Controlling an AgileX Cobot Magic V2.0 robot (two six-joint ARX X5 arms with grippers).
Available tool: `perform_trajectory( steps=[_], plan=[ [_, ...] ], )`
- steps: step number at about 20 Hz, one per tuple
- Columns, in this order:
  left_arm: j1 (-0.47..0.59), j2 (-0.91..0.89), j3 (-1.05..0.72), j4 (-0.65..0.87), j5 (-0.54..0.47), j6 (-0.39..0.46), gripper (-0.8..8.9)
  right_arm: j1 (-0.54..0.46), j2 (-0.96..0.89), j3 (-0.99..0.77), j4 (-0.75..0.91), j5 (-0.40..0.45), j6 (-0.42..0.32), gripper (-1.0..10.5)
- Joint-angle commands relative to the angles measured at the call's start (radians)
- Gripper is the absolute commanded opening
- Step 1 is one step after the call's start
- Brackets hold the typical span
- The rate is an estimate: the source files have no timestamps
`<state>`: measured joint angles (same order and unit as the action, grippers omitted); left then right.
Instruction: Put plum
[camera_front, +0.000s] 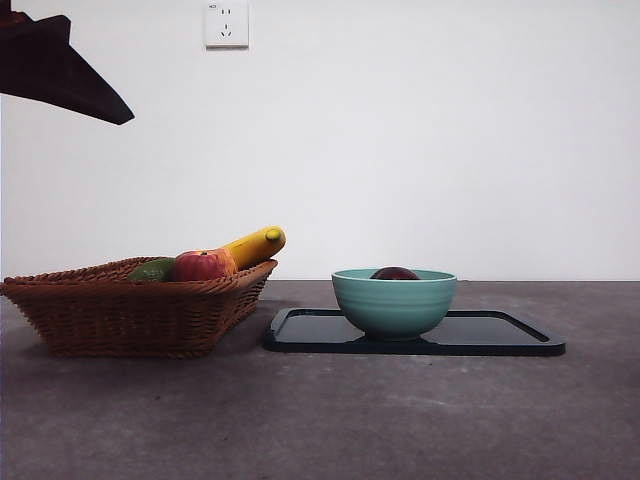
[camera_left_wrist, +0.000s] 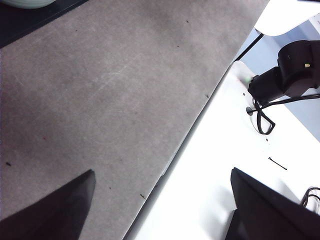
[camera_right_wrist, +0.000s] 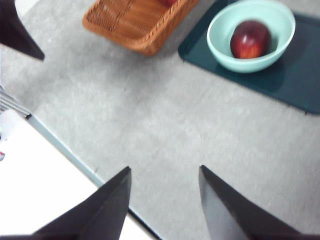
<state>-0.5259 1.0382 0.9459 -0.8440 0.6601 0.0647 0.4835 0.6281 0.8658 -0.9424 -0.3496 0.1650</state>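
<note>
The plum (camera_right_wrist: 250, 39) lies inside the pale green bowl (camera_front: 394, 301), resting on the bowl's floor; from the front only its dark rounded top (camera_front: 395, 273) shows above the rim (in the right wrist view its skin looks glossy, dark red with a lighter patch). The bowl stands on a dark flat tray (camera_front: 500, 335), toward the tray's end nearer the basket. The tray lies on the grey tabletop (camera_front: 330, 420).

Beside the tray, with a narrow gap of tabletop between them, sits a brown wicker basket (camera_front: 130, 310). In it lie a red apple (camera_front: 203, 265), a green fruit (camera_front: 152, 270) and a yellow banana (camera_front: 255, 245) that leans up over the basket's rim toward the bowl.

Neither arm is near the fruit. The right gripper (camera_right_wrist: 165, 200) hangs above bare tabletop near its edge, well apart from the bowl and the basket, its jaws spread apart and holding nothing. The left gripper (camera_left_wrist: 162, 205) hangs over the tabletop's edge, where grey surface meets a white one, its jaws wide apart and empty. A black arm tip (camera_front: 60, 75) shows at the top corner of the front view above the basket; it is the left arm's. A white wall socket (camera_front: 226, 23) is on the wall behind.
</note>
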Motion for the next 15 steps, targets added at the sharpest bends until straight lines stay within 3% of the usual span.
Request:
perform_trajectory(
  steps=[1, 15],
  plan=[
    [-0.006, 0.003, 0.010, 0.006, 0.006, 0.002, 4.33, 0.006, -0.003, -0.005, -0.002, -0.020, 0.011, 2.2],
    [-0.006, 0.003, 0.010, 0.006, 0.006, 0.002, 4.33, 0.006, -0.003, -0.009, -0.001, -0.020, 0.012, 2.2]
  ],
)
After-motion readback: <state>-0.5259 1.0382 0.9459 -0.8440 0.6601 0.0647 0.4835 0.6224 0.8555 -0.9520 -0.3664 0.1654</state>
